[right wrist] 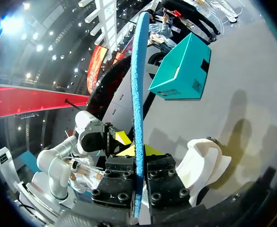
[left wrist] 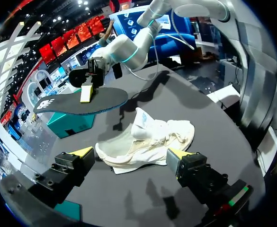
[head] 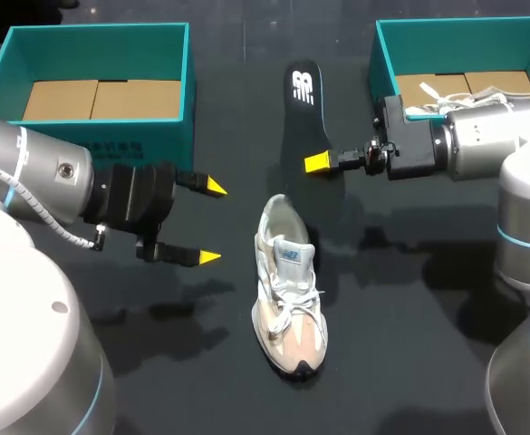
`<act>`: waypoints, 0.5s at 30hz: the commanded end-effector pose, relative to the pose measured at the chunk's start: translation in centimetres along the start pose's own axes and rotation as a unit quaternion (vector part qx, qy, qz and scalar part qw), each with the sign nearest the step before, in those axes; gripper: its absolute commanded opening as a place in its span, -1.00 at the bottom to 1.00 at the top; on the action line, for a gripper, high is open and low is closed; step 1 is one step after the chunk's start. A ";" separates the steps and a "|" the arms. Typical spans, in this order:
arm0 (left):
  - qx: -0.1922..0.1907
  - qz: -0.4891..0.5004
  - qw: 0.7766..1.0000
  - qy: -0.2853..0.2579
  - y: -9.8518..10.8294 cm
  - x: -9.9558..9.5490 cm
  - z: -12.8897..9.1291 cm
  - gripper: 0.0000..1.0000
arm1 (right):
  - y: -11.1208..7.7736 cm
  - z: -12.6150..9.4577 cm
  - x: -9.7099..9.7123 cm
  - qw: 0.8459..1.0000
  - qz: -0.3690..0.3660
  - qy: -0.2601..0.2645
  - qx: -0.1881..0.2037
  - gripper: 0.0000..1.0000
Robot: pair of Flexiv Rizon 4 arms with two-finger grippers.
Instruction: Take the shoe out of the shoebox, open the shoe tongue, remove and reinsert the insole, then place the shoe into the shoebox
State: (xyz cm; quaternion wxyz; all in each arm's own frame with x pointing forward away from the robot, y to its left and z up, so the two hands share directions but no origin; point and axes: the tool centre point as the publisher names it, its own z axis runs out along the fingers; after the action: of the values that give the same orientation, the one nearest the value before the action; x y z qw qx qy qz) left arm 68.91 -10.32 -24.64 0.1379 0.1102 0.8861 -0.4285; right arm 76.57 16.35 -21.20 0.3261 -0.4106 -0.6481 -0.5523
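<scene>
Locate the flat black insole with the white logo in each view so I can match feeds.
Head view: black insole just beyond the cream sneaker, pinched by the right gripper.
Left wrist view: held up beyond the sneaker, ahead of the left gripper.
Right wrist view: edge-on between the right gripper's fingers.
Shared landmark: the sneaker.

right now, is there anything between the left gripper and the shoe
Nothing: in the head view only bare black table lies between the open left gripper and the shoe. The right gripper holds the insole farther back, beyond the shoe.
</scene>
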 end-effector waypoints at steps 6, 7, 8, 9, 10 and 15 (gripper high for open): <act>-0.003 -0.005 1.000 0.010 0.1 0.1 0.2 1.00 | -0.1 0.1 -0.1 1.000 -0.002 0.000 -0.001 -1.00; -0.005 -0.010 1.000 0.013 0.1 0.1 0.2 1.00 | -0.2 0.1 -0.1 1.000 -0.007 0.000 -0.004 -1.00; -0.010 -0.016 1.000 0.017 0.2 0.2 0.3 1.00 | -0.2 0.1 -0.2 1.000 -0.009 0.001 -0.006 -1.00; -0.014 -0.022 0.999 0.019 0.4 0.2 0.4 1.00 | -0.2 0.2 -0.3 1.000 -0.010 0.003 -0.009 -1.00; -0.015 -0.026 0.999 0.023 0.5 0.2 0.6 1.00 | -0.2 0.2 -0.5 1.000 -0.011 0.002 -0.012 -1.00; -0.036 -0.058 0.997 0.038 1.4 -0.2 1.3 1.00 | 0.1 0.5 -1.8 0.999 -0.024 0.000 -0.021 -1.00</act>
State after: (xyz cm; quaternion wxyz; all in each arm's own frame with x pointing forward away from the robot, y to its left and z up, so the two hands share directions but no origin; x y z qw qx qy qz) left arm 68.64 -9.84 -26.14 0.0951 0.0738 0.9030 -0.4124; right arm 77.22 16.06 -22.19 0.3048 -0.4038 -0.6482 -0.5691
